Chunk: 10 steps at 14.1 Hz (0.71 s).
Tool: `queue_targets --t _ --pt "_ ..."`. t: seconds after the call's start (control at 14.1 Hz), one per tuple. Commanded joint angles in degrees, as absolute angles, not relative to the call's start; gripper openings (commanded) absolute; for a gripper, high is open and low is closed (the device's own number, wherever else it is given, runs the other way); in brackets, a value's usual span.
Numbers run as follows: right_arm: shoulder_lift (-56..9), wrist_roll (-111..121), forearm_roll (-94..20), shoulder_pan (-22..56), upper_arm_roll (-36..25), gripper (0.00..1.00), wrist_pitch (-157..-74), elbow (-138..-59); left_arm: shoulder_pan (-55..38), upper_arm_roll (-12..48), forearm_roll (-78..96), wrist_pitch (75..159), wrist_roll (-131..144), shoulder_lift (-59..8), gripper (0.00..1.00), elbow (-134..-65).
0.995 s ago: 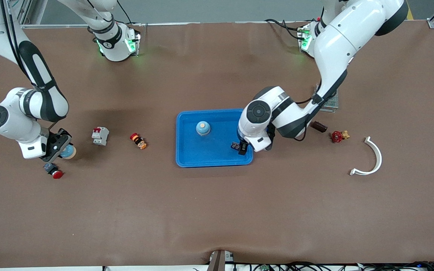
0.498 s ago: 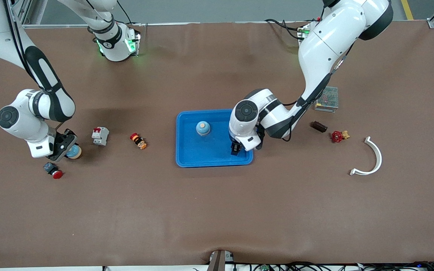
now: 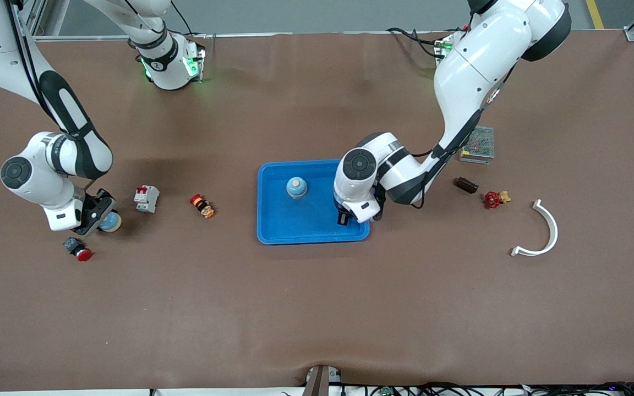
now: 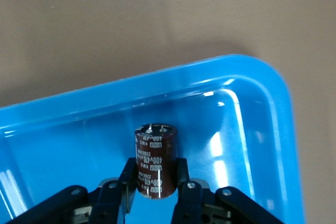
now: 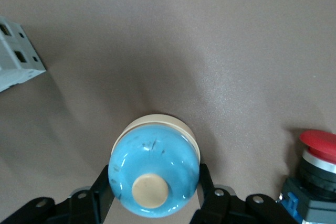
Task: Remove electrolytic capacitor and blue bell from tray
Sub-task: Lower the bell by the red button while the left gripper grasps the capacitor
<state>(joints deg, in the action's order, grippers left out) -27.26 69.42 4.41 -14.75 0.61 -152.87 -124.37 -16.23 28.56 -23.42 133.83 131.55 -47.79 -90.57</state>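
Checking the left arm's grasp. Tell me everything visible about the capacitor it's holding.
The capacitor is a short dark brown cylinder with white printed lettering, including "400V", and a glossy sleeve. It stands upright between the left gripper fingers, which clamp its lower sides. It sits inside the blue tray, near a rounded corner toward the left arm's end. Whether its base touches the tray floor cannot be told.
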Motion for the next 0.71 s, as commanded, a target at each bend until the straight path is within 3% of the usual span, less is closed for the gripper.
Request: queue_targets --t 0.0,0.07,0.14,0.5,0.64 --pt "-26.98 70.49 4.13 -16.44 1.93 0.66 -153.9 -125.42 -15.82 28.3 -23.91 131.85 129.82 -45.8 0.0 -89.38" --pt "-26.98 70.49 4.13 -16.44 1.93 0.9 -153.9 -125.33 -15.56 28.3 -23.91 129.92 128.51 -44.66 0.0 -89.3" --pt "-26.98 70.31 4.04 -16.44 1.93 1.0 -153.81 -125.16 -15.38 28.39 -23.91 127.64 126.49 -43.43 0.0 -89.3" --pt "-25.93 69.79 3.78 -16.52 2.55 1.0 -151.62 -124.28 -8.89 29.35 -22.94 117.44 113.76 -36.13 0.0 -91.4" --pt "-24.79 69.52 1.16 -16.0 2.64 1.0 -144.18 -120.78 -5.82 29.36 -22.94 116.28 107.7 -34.37 0.0 -93.94"
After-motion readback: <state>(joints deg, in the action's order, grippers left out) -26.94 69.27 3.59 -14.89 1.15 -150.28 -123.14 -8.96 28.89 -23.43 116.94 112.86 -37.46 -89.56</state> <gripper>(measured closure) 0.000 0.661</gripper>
